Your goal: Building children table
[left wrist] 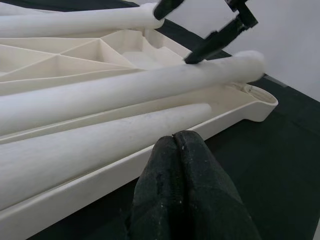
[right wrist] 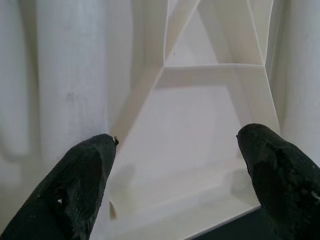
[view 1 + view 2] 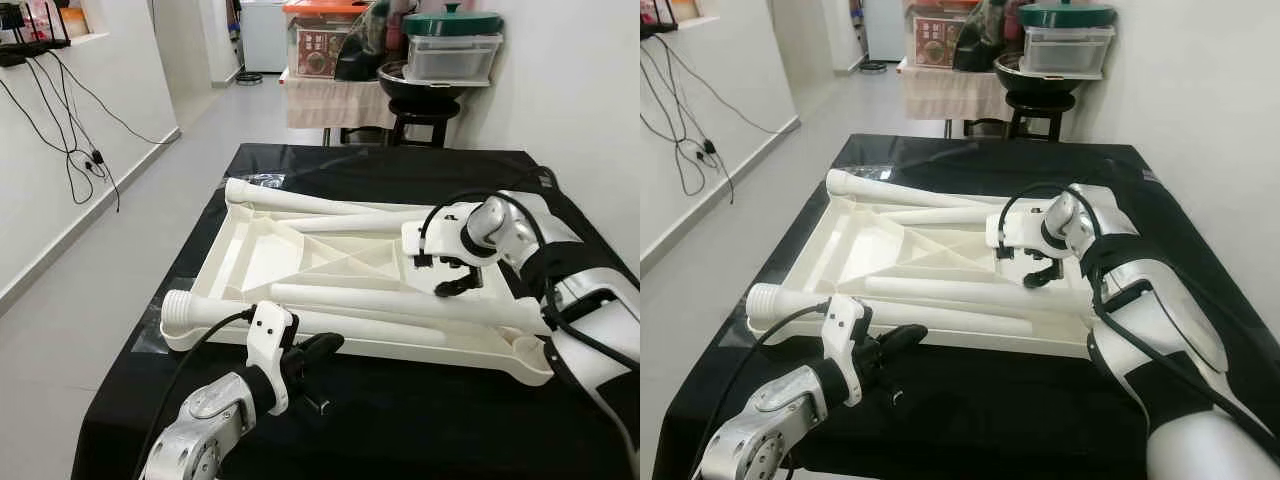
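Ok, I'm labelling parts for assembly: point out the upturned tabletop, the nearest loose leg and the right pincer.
upturned tabletop (image 3: 262,262): left eye view, ribbed underside.
nearest loose leg (image 3: 200,310): left eye view, near its threaded end.
right pincer (image 3: 455,286): left eye view, between the open fingertips.

4 legs (image 3: 400,303) in tabletop (image 3: 236,250) — tabletop on black table (image 3: 420,165)

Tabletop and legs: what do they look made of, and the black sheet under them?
Tabletop: looks like moulded plastic, cream-white with a matt finish; its upturned underside shows thin stiffening ribs. Legs: seemingly the same matt cream plastic, smooth round tubes, one with a ridged, threaded-looking end. Black sheet: probably thin plastic film or coated cloth; it is glossy and reflects light at the far edge.
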You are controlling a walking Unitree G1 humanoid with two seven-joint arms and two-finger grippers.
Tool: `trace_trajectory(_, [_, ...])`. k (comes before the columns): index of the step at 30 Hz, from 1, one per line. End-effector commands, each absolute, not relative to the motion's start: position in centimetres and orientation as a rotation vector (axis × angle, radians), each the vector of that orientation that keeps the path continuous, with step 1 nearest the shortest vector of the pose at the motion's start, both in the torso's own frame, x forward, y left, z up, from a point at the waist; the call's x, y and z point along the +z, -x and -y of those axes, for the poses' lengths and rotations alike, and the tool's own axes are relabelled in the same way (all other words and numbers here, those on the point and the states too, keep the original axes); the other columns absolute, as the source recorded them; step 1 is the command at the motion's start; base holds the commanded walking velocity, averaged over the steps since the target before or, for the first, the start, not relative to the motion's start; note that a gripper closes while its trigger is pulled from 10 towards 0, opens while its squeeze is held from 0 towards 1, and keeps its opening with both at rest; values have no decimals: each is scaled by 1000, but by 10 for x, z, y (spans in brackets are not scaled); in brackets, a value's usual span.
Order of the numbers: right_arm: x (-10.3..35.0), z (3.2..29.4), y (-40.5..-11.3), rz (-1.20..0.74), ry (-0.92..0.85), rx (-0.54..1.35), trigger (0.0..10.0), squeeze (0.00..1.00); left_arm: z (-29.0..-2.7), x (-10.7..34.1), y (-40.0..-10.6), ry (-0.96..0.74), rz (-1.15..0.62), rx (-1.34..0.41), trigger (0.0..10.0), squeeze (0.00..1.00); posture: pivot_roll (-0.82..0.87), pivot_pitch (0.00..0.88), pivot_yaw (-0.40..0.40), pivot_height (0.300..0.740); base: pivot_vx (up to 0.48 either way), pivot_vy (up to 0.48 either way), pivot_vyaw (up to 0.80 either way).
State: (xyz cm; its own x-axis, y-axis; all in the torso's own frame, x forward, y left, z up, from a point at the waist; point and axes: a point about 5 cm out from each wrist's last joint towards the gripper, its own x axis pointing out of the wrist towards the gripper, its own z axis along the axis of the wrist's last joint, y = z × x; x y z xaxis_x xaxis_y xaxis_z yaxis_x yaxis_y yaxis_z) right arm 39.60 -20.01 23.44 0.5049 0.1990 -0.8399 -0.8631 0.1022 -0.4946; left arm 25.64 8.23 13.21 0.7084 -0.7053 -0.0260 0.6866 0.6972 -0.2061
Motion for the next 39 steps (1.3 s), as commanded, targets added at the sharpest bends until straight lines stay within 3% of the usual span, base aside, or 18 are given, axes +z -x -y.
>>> trace_trajectory(1, [238, 187, -395, -640, 1123, 981, 10000, 0, -83, 131, -255, 183, -117, -782, 10000, 0, -82, 0, -55, 740, 0, 0, 0])
trace_trajectory(4, [250, 178, -392, -588, 1047, 1095, 10000, 0, -83, 131, -255, 185, -118, -785, 10000, 0, -83, 0, -54, 740, 0, 0, 0])
trace_trajectory(10, [238, 184, -388, -662, 1117, 1126, 10000, 0, -83, 131, -255, 187, -119, -786, 10000, 0, -87, 0, -54, 740, 0, 0, 0])
trace_trajectory(22, [210, 200, -392, -792, 1280, 914, 10000, 0, -82, 130, -254, 182, -120, -790, 10000, 0, -81, 0, -54, 740, 0, 0, 0])
trace_trajectory(26, [199, 217, -389, -897, 1390, 839, 10000, 0, -81, 131, -253, 185, -119, -788, 10000, 0, -82, 0, -56, 740, 0, 0, 0])
trace_trajectory(36, [176, 210, -387, -934, 1477, 824, 10000, 0, -80, 132, -254, 191, -117, -787, 10000, 0, -83, 0, -56, 740, 0, 0, 0])
trace_trajectory(37, [176, 209, -388, -928, 1483, 804, 8275, 0, -80, 132, -254, 191, -116, -787, 10000, 0, -83, 0, -56, 740, 0, 0, 0])
trace_trajectory(38, [175, 206, -390, -915, 1500, 791, 3961, 0, -80, 132, -254, 191, -116, -786, 10000, 0, -82, 0, -55, 740, 0, 0, 0])
trace_trajectory(39, [175, 206, -390, -915, 1500, 791, 3961, 0, -80, 132, -254, 191, -116, -786, 10000, 0, -82, 0, -55, 740, 0, 0, 0])
